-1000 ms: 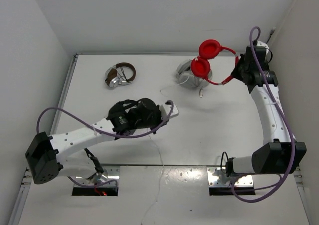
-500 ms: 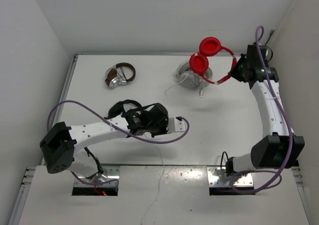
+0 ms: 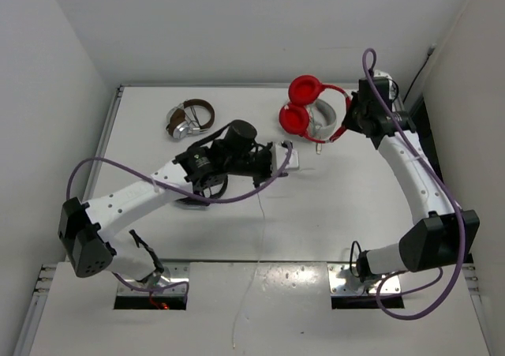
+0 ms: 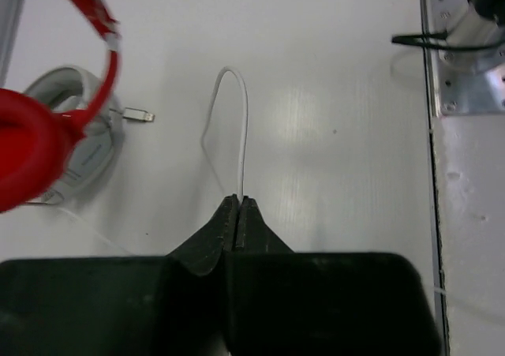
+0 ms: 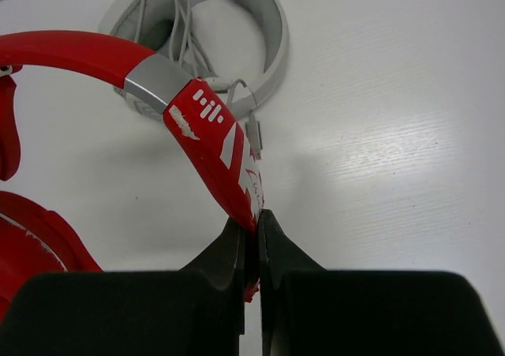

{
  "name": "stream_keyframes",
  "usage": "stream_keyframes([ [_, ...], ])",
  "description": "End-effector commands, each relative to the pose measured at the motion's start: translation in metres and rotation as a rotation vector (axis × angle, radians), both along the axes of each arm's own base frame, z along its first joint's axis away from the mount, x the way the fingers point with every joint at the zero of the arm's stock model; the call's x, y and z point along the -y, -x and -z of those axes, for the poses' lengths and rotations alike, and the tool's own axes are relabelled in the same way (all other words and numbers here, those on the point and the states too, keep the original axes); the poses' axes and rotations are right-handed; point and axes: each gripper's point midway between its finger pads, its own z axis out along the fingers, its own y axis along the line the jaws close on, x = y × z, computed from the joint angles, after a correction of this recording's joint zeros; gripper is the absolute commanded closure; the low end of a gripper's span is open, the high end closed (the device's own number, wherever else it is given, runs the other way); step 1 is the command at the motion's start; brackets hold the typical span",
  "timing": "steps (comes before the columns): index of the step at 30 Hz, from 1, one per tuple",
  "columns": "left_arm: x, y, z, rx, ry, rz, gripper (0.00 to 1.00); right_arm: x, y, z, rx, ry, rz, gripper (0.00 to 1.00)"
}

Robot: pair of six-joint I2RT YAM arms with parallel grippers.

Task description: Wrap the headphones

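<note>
Where R gripper [image 5: 251, 218] clamps, headphones [image 5: 209, 135] — glossy red, flat-banded.

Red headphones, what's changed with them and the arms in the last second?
The right gripper carried the red headphones leftward, above the grey headphones. The left gripper swung toward them, pinching the white cable. Both grips stayed shut; the brown headphones didn't move.

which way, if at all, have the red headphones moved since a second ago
Yes: the red headphones moved left in the top view, toward the brown headphones, which stayed put.
</note>
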Motion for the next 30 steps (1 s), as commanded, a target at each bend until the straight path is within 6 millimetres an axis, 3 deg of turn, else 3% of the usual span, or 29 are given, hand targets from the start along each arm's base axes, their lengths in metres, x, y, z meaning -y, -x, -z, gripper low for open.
stream_keyframes([
  [1,0.006,-0.022,-0.045,-0.028,0.152,-0.053,1.00,-0.021,-0.010,-0.041,0.170,-0.009,-0.113,1.00],
  [9,-0.010,-0.094,-0.070,0.016,0.193,-0.247,1.00,-0.059,0.006,-0.034,0.162,0.003,-0.385,1.00],
  [19,-0.056,-0.173,-0.111,0.214,0.262,-0.547,1.00,-0.071,0.025,-0.019,0.126,0.037,-0.537,1.00],
  [26,-0.087,-0.204,-0.139,0.317,0.306,-0.684,1.00,-0.074,0.035,-0.006,0.094,0.050,-0.596,1.00],
  [30,-0.095,-0.216,-0.137,0.350,0.280,-0.721,1.00,-0.080,0.042,-0.005,0.089,0.032,-0.641,1.00],
])
